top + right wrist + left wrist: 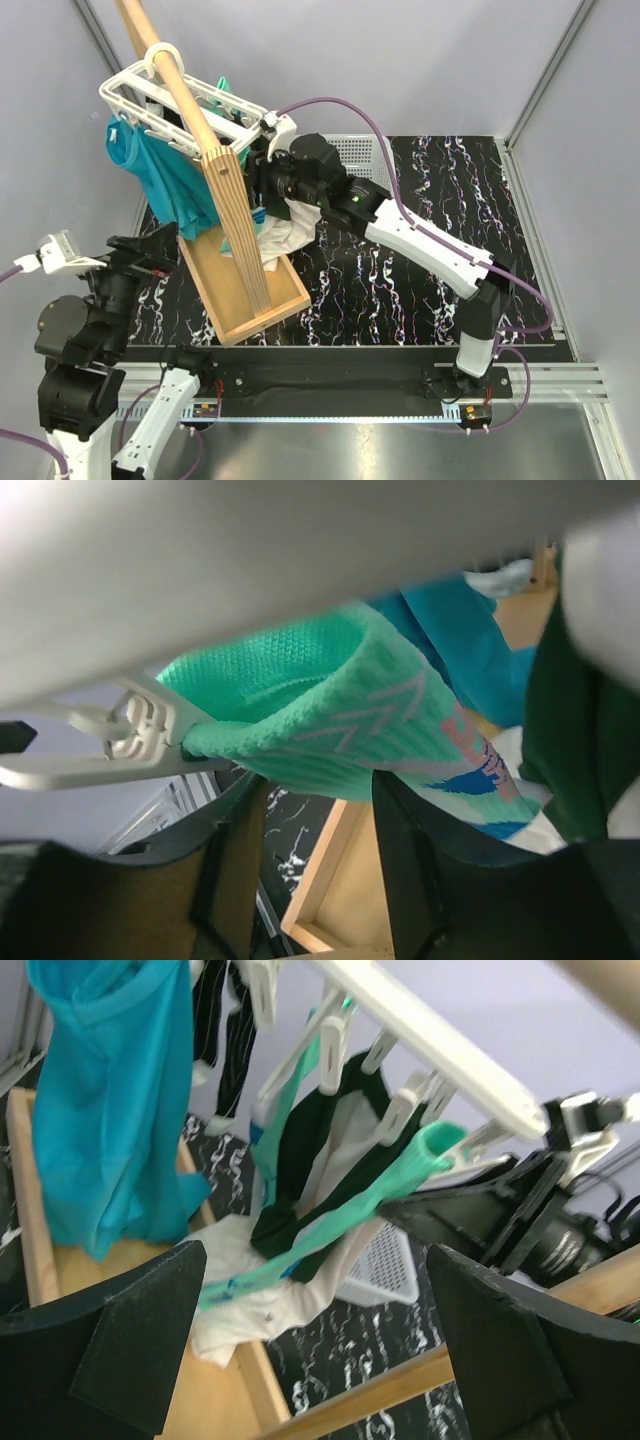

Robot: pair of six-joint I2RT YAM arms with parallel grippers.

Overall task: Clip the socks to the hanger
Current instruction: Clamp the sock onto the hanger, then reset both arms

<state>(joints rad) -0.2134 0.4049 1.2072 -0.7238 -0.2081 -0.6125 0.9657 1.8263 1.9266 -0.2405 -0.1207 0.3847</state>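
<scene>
While my R arm stretches across the counter (420, 290) up to the hanger (120, 95), the L arm sits folded at the near-left corner, well apart from it.

L end effector (320, 1360): fingers wide apart, nothing btwn them, pointed up at the hanging laundry.

R end effector (318, 790): fingers stand either side of the lower edge of a mint sock (330, 710), w/ a gap showing btwn them. Can't tell if they actually pinch it. The sock's cuff is up against the white hanger bar, and a white clip (130, 735) touches the cuff's left edge. Whether it bites the fabric, can't tell.

On the L wrist cam the mint sock runs diagonally down-left from the bar. It's beside a dark green garment (310, 1150), w/ a black-and-white striped sock (225, 1030) hanging further left. A teal cloth (110, 1110) hangs at the far left end, over the wooden stand (255, 300). The hanger's hook is looped over the tilted wooden pole (185, 95). A white cloth (240, 1305) lies crumpled at the stand's edge, and a mesh basket (385, 1265) sits on the counter behind.
</scene>
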